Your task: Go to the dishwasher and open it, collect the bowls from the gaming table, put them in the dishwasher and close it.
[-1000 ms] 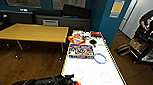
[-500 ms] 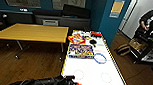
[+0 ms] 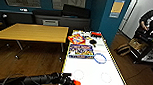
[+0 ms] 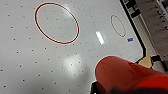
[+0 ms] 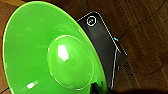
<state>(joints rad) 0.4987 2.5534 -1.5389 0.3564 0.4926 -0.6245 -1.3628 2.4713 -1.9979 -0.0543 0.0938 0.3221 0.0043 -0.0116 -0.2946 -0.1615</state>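
Note:
The gaming table (image 3: pixel 91 71) stretches ahead, with a white top and a yellow frame. My left arm comes in low from the left. At the table's near left corner my left gripper (image 3: pixel 71 82) is shut on an orange-red bowl (image 3: pixel 76 83). That bowl (image 4: pixel 120 73) hangs just above the white top (image 4: pixel 50 62) with its red rings. In the right wrist view my right gripper (image 5: pixel 98 88) holds a bright green bowl (image 5: pixel 37 50) at its rim, over brown wooden floor. The dishwasher is out of view.
Two colourful game boxes (image 3: pixel 81 51), a blue ring (image 3: pixel 99 58) and small dark items lie on the table's far half. A wooden table (image 3: pixel 33 32) stands to the left. A person (image 3: pixel 151 21) stands at the right beside a cart, with a cardboard box (image 3: pixel 136 44) on the floor.

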